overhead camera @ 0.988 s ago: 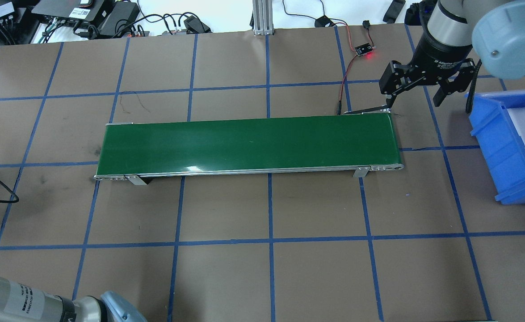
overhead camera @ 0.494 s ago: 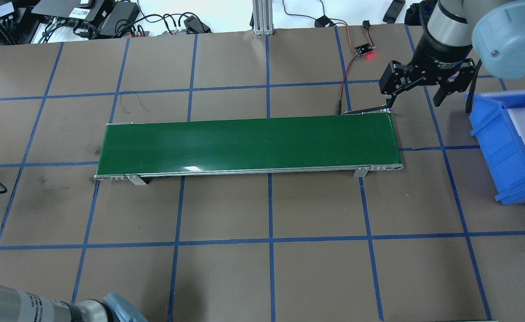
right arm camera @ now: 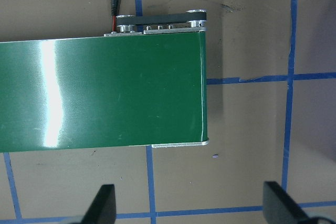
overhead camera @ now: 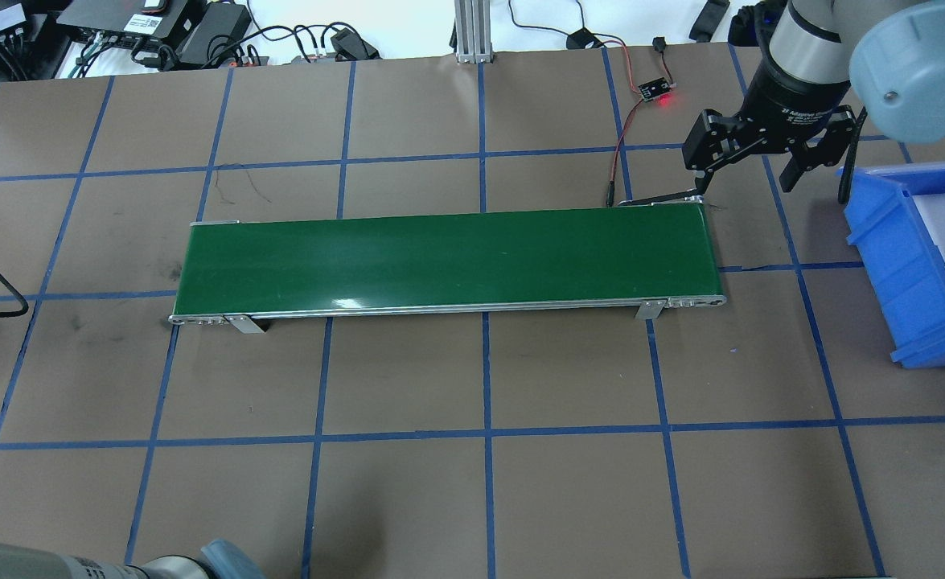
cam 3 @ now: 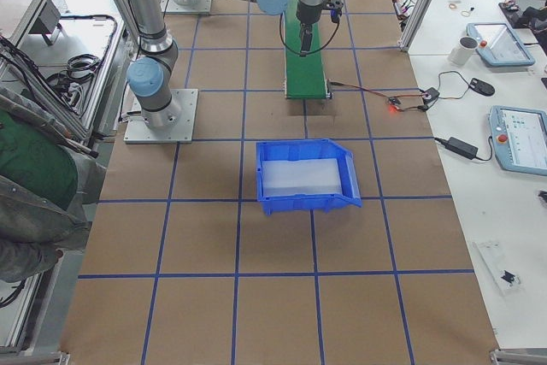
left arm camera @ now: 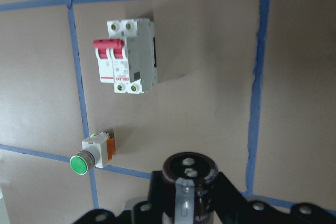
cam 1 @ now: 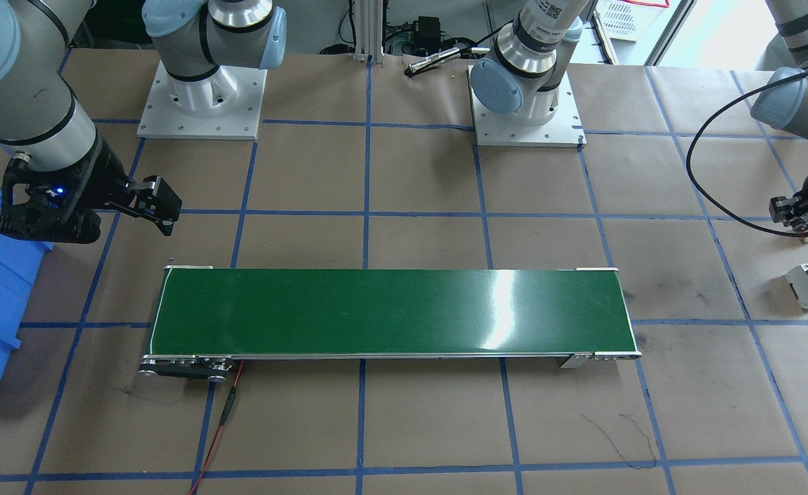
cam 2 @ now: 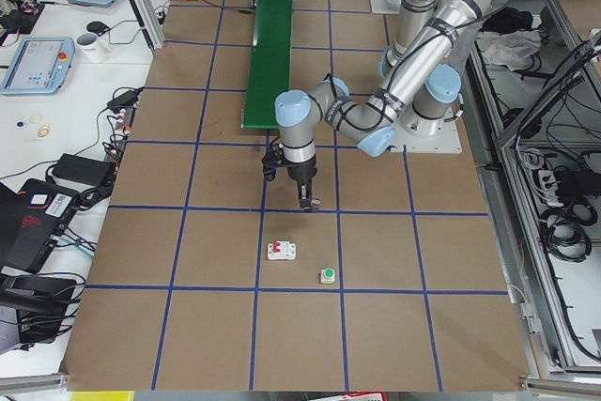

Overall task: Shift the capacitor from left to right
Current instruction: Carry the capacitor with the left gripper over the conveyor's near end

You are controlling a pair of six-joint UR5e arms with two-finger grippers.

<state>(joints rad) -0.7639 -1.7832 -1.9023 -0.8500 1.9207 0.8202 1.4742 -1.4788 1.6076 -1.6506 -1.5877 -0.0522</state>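
Note:
The capacitor [left arm camera: 189, 174] is a dark cylinder with a pale stripe and a silvery end. It is clamped between the fingers of my left gripper [left arm camera: 190, 203], which holds it above the brown paper at the table's left end. The same gripper shows at the right edge of the front-facing view [cam 1: 806, 216] and in the exterior left view [cam 2: 302, 199]. My right gripper [overhead camera: 749, 173] is open and empty. It hovers just past the far right corner of the green conveyor belt [overhead camera: 448, 261], with its fingertips [right arm camera: 102, 203] spread wide in the right wrist view.
A white circuit breaker with red tabs [left arm camera: 128, 56] and a green-topped push button [left arm camera: 92, 156] lie on the paper beyond the capacitor. A blue bin [overhead camera: 922, 265] stands at the right edge. A small board with a red light [overhead camera: 655, 90] and its wires lie behind the belt.
In the overhead view my left arm has slid further out at the bottom left, and the black cable at the left edge has shifted up. The right arm has not moved.

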